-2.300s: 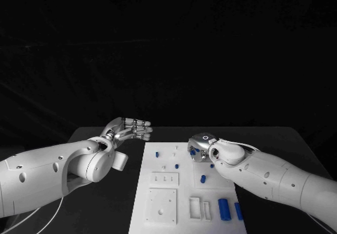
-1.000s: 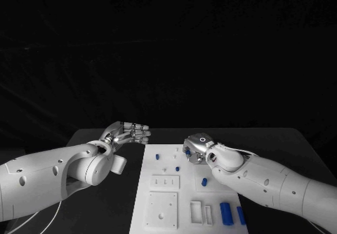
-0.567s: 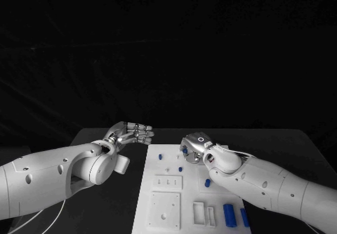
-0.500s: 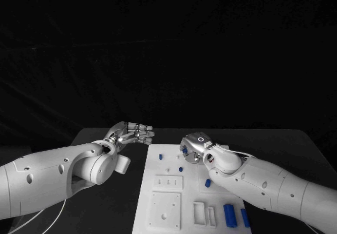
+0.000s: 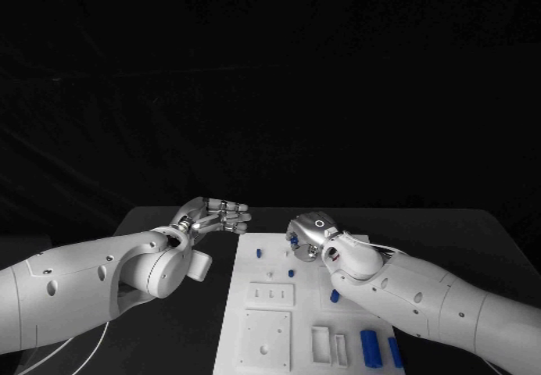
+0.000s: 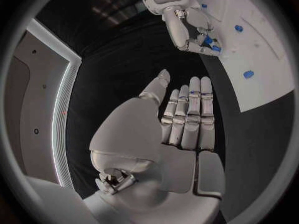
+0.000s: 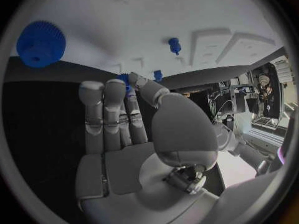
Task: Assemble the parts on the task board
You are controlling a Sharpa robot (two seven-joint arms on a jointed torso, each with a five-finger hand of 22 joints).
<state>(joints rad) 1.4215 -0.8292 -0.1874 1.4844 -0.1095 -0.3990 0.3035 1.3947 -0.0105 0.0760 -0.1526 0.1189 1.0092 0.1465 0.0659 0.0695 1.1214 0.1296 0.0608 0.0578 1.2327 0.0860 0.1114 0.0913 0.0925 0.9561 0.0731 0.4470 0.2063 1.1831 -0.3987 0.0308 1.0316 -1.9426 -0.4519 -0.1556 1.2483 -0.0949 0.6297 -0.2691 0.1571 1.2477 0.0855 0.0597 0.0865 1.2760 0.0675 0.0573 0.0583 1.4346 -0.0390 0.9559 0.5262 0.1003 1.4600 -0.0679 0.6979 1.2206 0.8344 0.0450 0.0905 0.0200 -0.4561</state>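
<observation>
The white task board (image 5: 265, 312) lies lengthwise in the middle of the black table. My right hand (image 5: 309, 233) hovers over the board's far end, thumb and forefinger pinching a small blue part (image 5: 295, 244). In the right wrist view that part (image 7: 123, 78) sits at the fingertips of the right hand (image 7: 124, 134), close above the board (image 7: 187, 10). A blue gear (image 7: 40, 44) and a blue peg (image 7: 174, 45) stand on the board near it. My left hand (image 5: 214, 215) floats over the table beside the board's far left corner, fingers straight and together, holding nothing (image 6: 181, 129).
Small blue pegs (image 5: 258, 253) (image 5: 291, 273) (image 5: 334, 295) stand on the board. Two longer blue pieces (image 5: 367, 346) lie at its near right corner, beside rectangular slots (image 5: 319, 344). A square raised block (image 5: 265, 337) sits at the near left.
The camera has shifted a little. My right hand has edged toward the board's left with the blue part in its fingers. My left hand has stayed about where it was.
</observation>
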